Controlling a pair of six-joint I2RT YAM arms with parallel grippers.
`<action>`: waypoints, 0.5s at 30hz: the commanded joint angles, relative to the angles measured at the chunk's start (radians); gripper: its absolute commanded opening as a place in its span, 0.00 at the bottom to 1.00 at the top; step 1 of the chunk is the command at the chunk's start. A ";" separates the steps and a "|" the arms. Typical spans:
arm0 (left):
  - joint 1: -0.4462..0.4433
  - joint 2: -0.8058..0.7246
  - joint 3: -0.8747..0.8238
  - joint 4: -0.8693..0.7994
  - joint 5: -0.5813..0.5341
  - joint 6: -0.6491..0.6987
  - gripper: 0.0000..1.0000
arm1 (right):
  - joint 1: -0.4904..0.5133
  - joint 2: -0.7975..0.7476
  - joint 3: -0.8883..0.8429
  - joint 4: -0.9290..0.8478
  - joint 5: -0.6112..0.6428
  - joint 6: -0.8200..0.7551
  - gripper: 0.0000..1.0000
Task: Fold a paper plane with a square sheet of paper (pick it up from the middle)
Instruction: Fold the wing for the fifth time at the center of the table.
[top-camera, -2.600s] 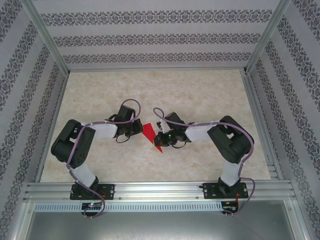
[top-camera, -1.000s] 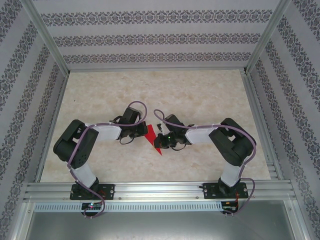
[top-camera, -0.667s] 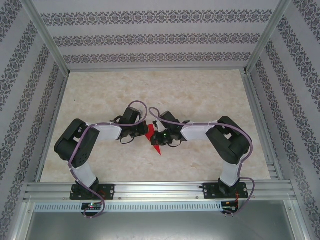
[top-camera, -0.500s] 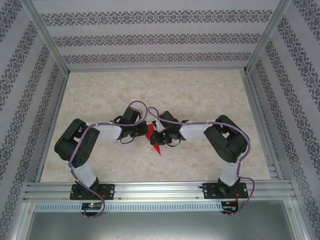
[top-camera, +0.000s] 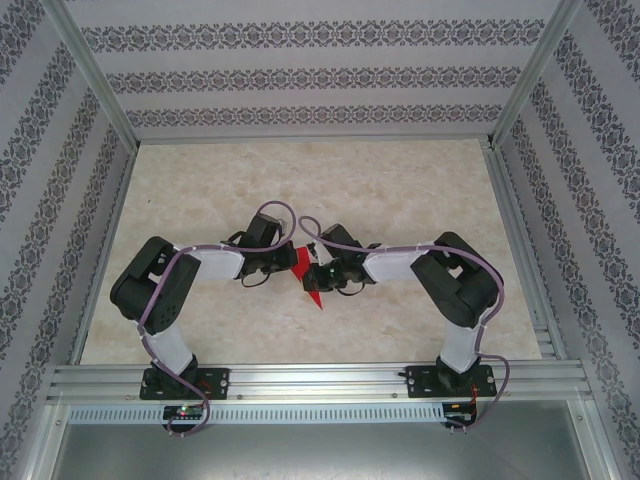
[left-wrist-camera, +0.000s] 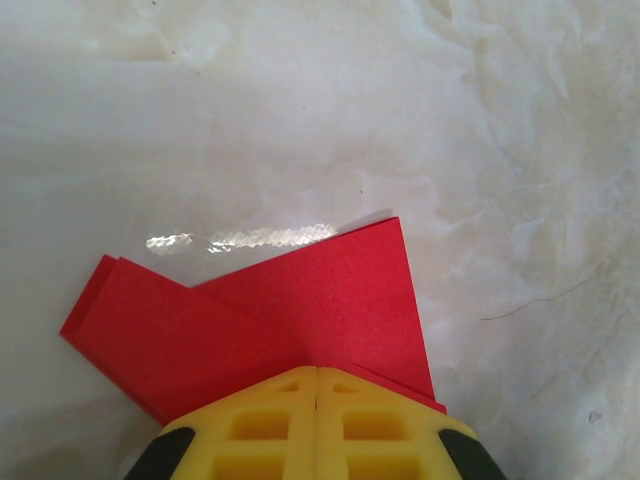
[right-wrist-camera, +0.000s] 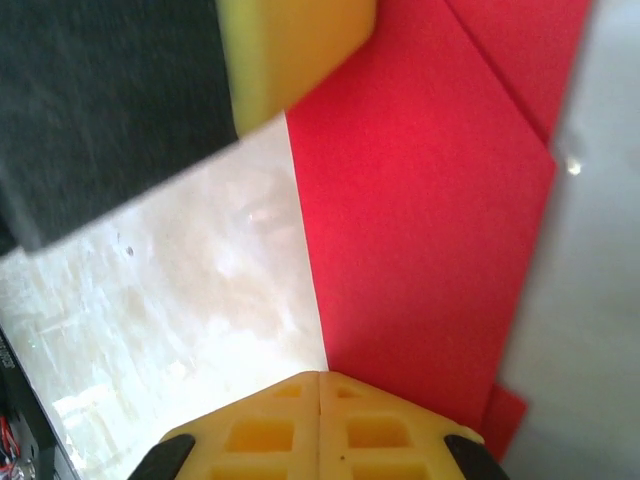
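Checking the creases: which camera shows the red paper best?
Left wrist: the red paper sits mostly in frame there, its overlapping folded layers plain. The right wrist view crops it at the frame edges; the top view gives small, partly covered red slivers.

The red paper (left-wrist-camera: 300, 310) has its near edge hidden beneath the left claw (left-wrist-camera: 317, 374), and the right wrist view crops it.

Left arm (top-camera: 170, 345) and right arm (top-camera: 458, 345): rounded black joint housings (top-camera: 148, 292) joined by white link covers (top-camera: 395, 263). One purple cable (top-camera: 270, 207) loops along each arm. Each arm ends in a black base plate (top-camera: 175, 382). Left gripper (left-wrist-camera: 316, 372) and right gripper (right-wrist-camera: 318, 378): yellow fingers (left-wrist-camera: 270, 425) with square moulded recesses, black shoulders behind. Small lamps (top-camera: 183, 410) by the left base, apparently indicators.
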 joint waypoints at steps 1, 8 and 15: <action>-0.002 0.064 -0.011 -0.102 -0.092 0.003 0.00 | 0.020 -0.049 -0.105 -0.082 -0.013 -0.026 0.05; -0.002 0.075 -0.002 -0.104 -0.086 0.005 0.00 | 0.036 -0.154 -0.250 -0.099 -0.011 -0.015 0.06; -0.002 0.030 0.039 -0.129 -0.051 0.009 0.05 | 0.019 -0.295 -0.259 -0.115 0.035 -0.004 0.08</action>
